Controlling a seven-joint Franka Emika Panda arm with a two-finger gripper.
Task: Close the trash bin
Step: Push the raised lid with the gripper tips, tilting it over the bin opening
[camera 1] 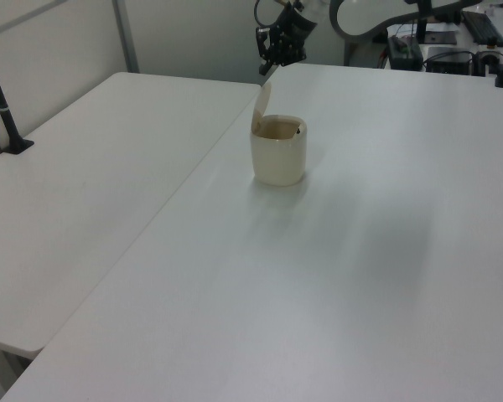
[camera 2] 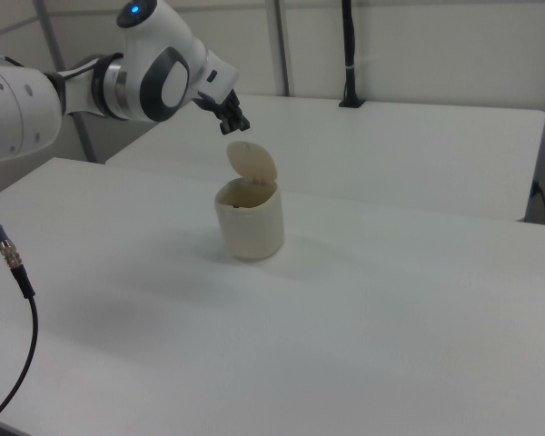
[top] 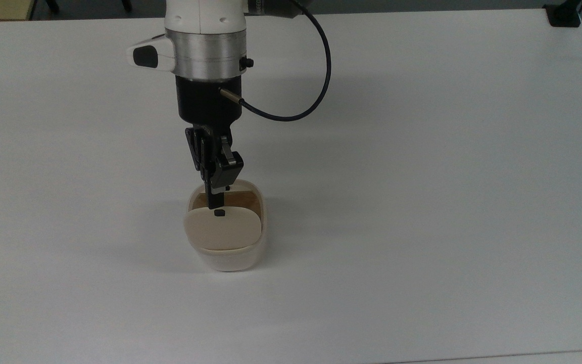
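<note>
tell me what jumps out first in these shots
A small cream trash bin stands alone mid-table on the white table, its beige lid raised upright. The black gripper on the white arm hangs above the lid's top edge, apart from it in the right view.
</note>
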